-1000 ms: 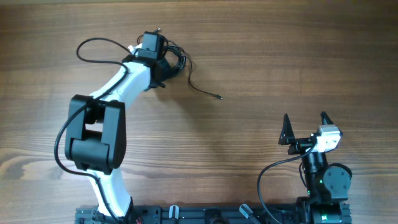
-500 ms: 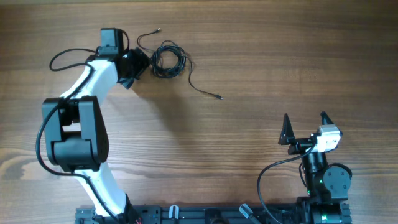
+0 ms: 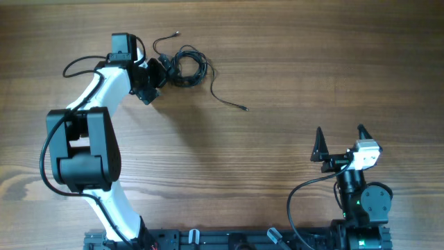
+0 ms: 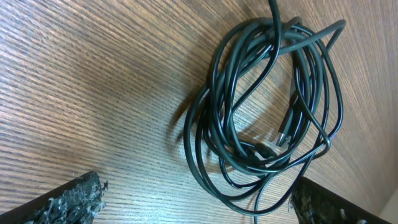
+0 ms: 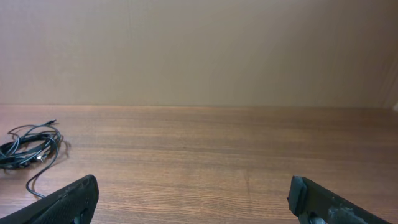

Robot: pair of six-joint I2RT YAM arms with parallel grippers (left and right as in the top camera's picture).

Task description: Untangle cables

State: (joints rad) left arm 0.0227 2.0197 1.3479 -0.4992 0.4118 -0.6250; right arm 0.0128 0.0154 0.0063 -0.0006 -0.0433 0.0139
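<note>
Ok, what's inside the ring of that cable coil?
Bare wooden table shows through the coil; a small plug lies among its strands. Whatever sits beneath the overlapping strands is hidden.

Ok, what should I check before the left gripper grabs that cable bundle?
1. Left gripper open: ok, fingers wide apart.
2. Cables lined up ahead of it: not ok, off to the right in the left wrist view.
3. Gripper touching cables: cannot tell.
4. Cables separated: not ok, one tangled coil.
5. Loose end unobstructed: ok, lying alone on the table.
6. Right gripper out of the way: ok, open, far off.
</note>
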